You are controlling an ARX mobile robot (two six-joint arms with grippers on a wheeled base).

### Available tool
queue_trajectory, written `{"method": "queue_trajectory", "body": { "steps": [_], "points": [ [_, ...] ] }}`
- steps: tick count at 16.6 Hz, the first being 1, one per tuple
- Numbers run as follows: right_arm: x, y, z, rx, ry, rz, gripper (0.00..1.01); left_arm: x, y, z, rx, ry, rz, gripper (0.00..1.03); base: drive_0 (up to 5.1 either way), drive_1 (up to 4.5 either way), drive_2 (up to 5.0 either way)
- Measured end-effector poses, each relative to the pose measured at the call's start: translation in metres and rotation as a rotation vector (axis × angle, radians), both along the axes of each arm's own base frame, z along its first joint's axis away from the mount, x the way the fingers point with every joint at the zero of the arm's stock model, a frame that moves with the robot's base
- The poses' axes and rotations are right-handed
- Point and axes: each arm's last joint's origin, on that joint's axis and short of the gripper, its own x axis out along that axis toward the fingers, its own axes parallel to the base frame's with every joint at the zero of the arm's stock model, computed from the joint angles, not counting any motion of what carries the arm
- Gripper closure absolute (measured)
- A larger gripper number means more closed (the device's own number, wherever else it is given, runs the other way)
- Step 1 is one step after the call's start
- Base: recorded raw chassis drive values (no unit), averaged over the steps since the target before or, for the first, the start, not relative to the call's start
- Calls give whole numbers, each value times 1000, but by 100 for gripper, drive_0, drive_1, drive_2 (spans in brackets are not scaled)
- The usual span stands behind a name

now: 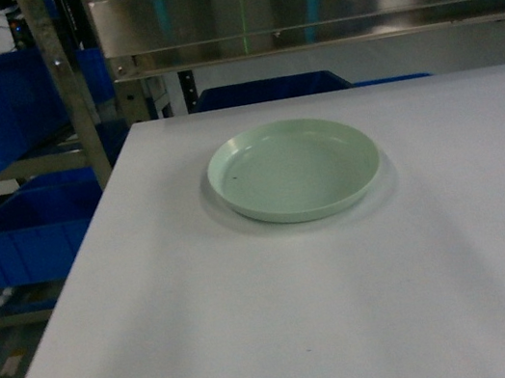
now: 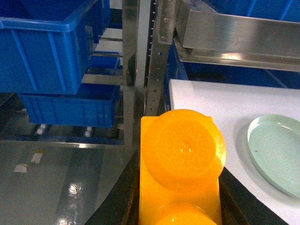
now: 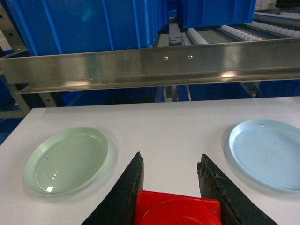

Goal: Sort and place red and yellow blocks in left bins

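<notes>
**While both arms hold bricks above the sorting table**

As we scan from the largest item downward, we first see the flat white table [image 1: 284, 311], its far edge running under a brushed stainless-steel rail [image 1: 308, 5]. To the left of the table stand the deep blue plastic bins [image 2: 44, 51] on a metal rack, one above another. On the table we find a round pale green plastic plate [image 1: 294, 169] and, in the right wrist view, a round pale blue plastic plate [image 3: 268, 152] well apart from it to the right. We note the left gripper [image 2: 178, 206] closed on the orange-yellow studded plastic brick [image 2: 180, 164], which is held off the table's left edge, near the bins. We see the right gripper [image 3: 171, 176] with its dark jaws clasping the bright red plastic brick [image 3: 178, 210] above the table, between the two plates. Neither arm appears in the head view.
</notes>
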Motion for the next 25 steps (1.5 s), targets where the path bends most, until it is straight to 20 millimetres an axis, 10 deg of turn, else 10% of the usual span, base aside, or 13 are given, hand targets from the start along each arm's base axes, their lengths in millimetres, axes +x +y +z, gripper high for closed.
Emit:
{"method": "queue_trajectory", "body": {
  "steps": [25],
  "points": [
    [0, 0, 1, 0, -5, 3, 73, 0, 0, 0, 0, 3, 2, 74, -497, 238, 248]
  ]
}}
